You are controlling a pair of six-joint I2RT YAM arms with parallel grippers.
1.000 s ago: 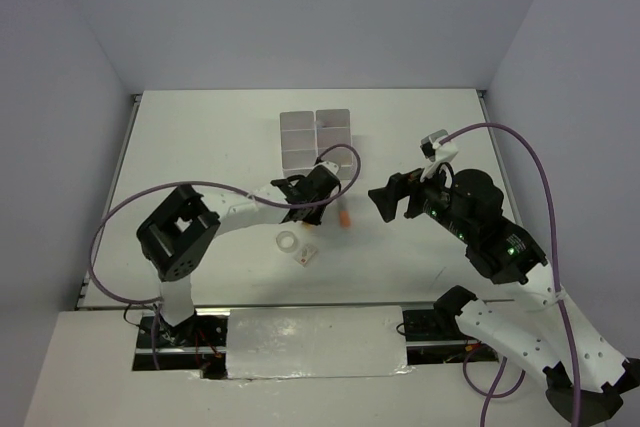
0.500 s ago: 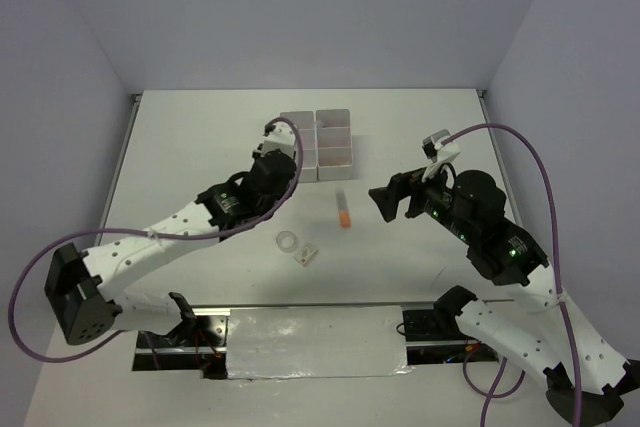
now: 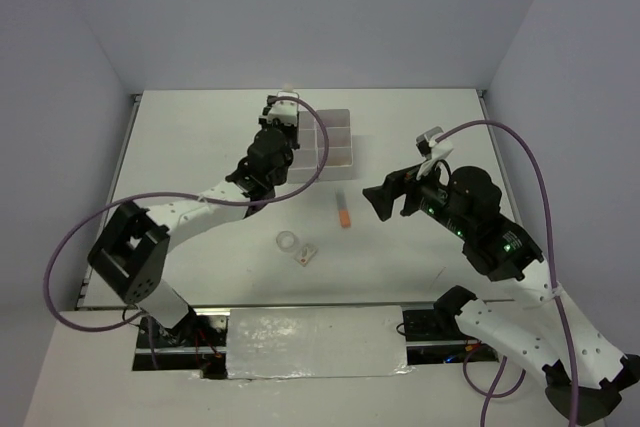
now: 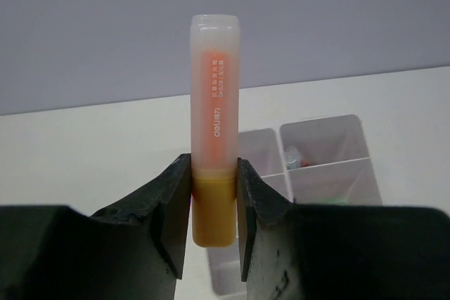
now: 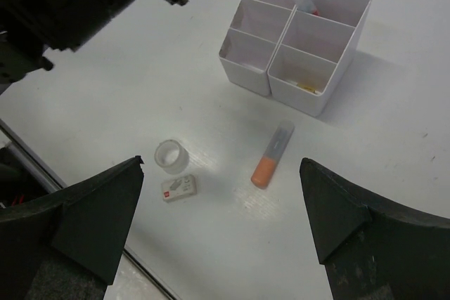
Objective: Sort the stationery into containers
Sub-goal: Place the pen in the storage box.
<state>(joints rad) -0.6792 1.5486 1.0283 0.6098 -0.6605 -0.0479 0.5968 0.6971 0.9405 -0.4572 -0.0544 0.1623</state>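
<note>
Count: two highlighters, one tape ring, one eraser, six joined boxes.

Left gripper [image 4: 213, 173]: jaws drawn narrow, clamped on the lower end of an upright orange highlighter [image 4: 214, 89], above the left side of the boxes [image 3: 338, 142].

Second highlighter [image 5: 271, 157] lies on the table [image 3: 180, 147] just near of the boxes. Tape ring [image 5: 169, 155] and eraser [image 5: 178, 187] lie nearer and left, close together.

Right gripper [image 5: 221, 216]: jaws wide apart, holding nothing, hovering right of these.

Right wrist view shows small items in two right-column boxes, possibly pens. In the top view the left arm [image 3: 200, 212] covers the left column.
</note>
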